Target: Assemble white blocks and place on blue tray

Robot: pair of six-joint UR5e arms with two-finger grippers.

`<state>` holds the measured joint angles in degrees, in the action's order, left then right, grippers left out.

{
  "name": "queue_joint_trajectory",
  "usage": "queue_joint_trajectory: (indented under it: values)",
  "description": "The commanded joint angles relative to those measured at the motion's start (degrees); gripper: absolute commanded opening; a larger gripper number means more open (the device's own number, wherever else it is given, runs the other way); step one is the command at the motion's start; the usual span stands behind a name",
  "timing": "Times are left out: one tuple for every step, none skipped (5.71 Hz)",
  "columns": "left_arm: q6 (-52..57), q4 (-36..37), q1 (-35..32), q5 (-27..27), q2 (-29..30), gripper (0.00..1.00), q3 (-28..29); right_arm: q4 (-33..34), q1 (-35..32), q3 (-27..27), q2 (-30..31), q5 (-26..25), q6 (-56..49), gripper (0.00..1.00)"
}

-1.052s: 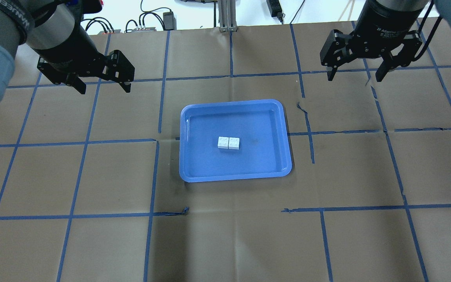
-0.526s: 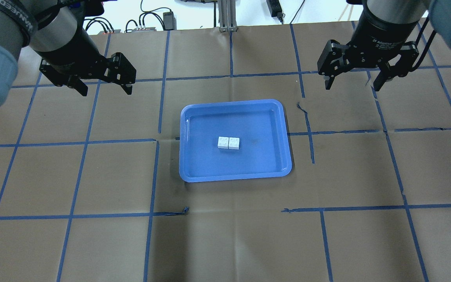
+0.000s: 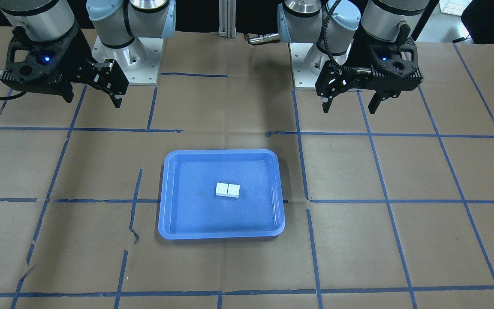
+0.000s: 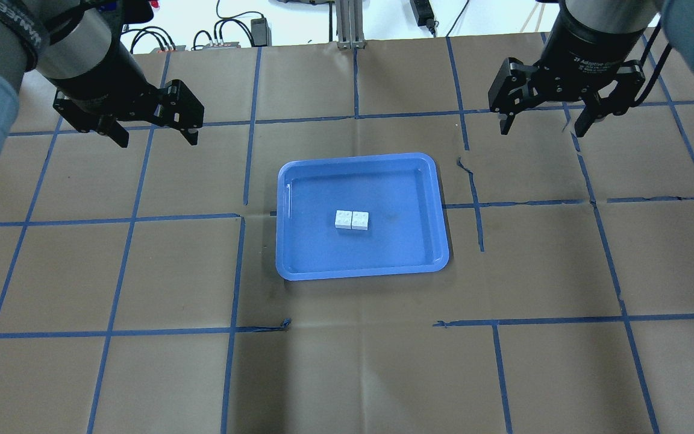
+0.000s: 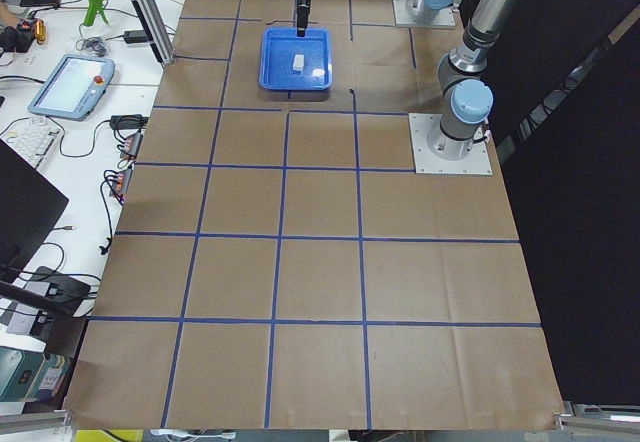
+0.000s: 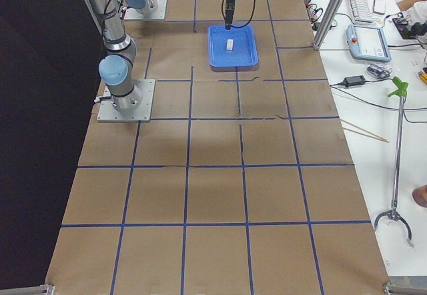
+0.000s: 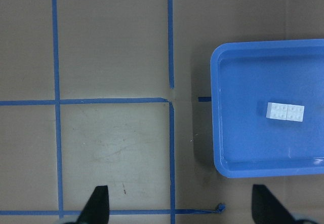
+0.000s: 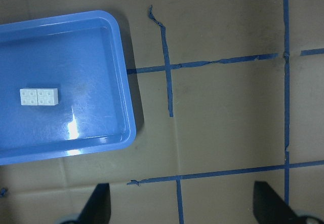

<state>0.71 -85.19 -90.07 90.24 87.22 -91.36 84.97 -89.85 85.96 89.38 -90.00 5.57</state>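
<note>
The two white blocks sit joined side by side in the middle of the blue tray, studs up. They also show in the front view, the left wrist view and the right wrist view. My left gripper is open and empty, high above the table to the tray's far left. My right gripper is open and empty, high to the tray's far right. In the front view the left gripper is on the right and the tray at centre.
The table is covered in brown paper with a blue tape grid. Cables and an aluminium post stand at the far edge. The arm bases sit at the robot's side. Tools and a teach pendant lie on a side bench.
Both grippers have shifted only slightly, staying raised and open. The blocks and tray have not moved.
</note>
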Motion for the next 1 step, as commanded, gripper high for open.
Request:
queue_joint_trajectory:
  values:
    - [0.0, -0.1, -0.3, 0.1, -0.4, 0.99, 0.1, 0.0, 0.0, 0.0, 0.0, 0.0, 0.1, 1.00]
